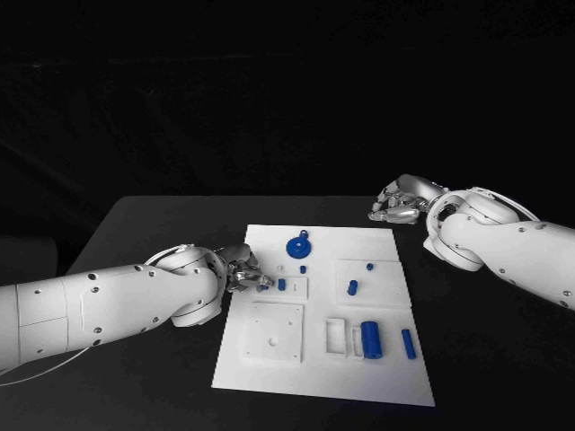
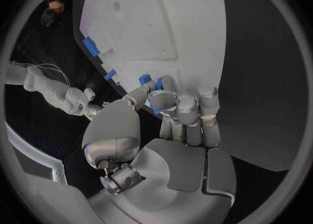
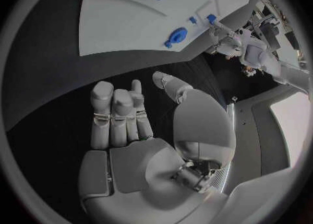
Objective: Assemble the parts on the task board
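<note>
The white task board [image 1: 324,368] lies in the middle of the black table. My left hand [image 1: 243,269] is at the board's left edge, where its thumb and a finger hold nothing. A round blue part [image 1: 299,245] lies near the far edge, with a small peg [image 1: 352,287] at mid-board. A blue cylinder [image 1: 370,339] and a thin blue bar [image 1: 408,343] sit at the near right. My right hand [image 1: 402,202] hovers over bare table past the board's far right corner, holding nothing, its fingers [image 3: 114,112] side by side and the thumb apart.
A raised white square plate [image 1: 275,332] and a rectangular frame [image 1: 336,335] sit on the near half of the board. Black table runs round the board on every side. My left forearm [image 1: 93,310] lies along the table's left side.
</note>
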